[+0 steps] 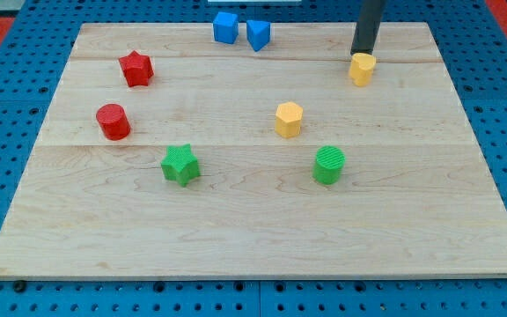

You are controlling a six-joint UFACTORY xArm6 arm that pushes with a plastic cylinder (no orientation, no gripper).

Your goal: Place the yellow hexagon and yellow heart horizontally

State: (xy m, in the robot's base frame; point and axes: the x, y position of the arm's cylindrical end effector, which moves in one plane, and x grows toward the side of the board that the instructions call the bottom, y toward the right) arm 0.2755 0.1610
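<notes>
The yellow hexagon [289,119] sits near the middle of the wooden board [236,220]. The yellow heart [362,68] sits toward the view's top right. My tip [360,54] is just above the heart's top edge, touching or almost touching it. The dark rod rises from there out of the view's top. The heart lies to the right of the hexagon and higher in the view.
A red star [135,68] and a red cylinder [113,121] are at the left. A green star [180,165] and a green cylinder [329,165] are lower down. A blue cube [225,27] and a blue triangular block [258,34] are at the top edge.
</notes>
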